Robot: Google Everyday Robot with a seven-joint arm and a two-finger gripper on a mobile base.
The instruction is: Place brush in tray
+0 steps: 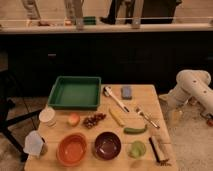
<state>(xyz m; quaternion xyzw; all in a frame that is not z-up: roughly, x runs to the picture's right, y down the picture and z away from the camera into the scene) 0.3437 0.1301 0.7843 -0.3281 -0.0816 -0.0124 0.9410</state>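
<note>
The brush (116, 99) lies on the wooden table, a long white stick with a small dark tip at its near end. It slants just right of the green tray (75, 93), which stands at the table's back left with nothing in it. My gripper (174, 116) hangs off the table's right edge at the end of the white arm (192, 82). It is open and holds nothing, well to the right of the brush.
A blue sponge (127, 91), a fork (145, 116), a yellow piece (116, 116), a green vegetable (135, 130), a green cup (136, 148) and a scrub brush (159, 148) lie on the right. An orange bowl (72, 149), a maroon bowl (107, 145), grapes (93, 120), a peach (73, 119) and a white cup (47, 116) sit at front left.
</note>
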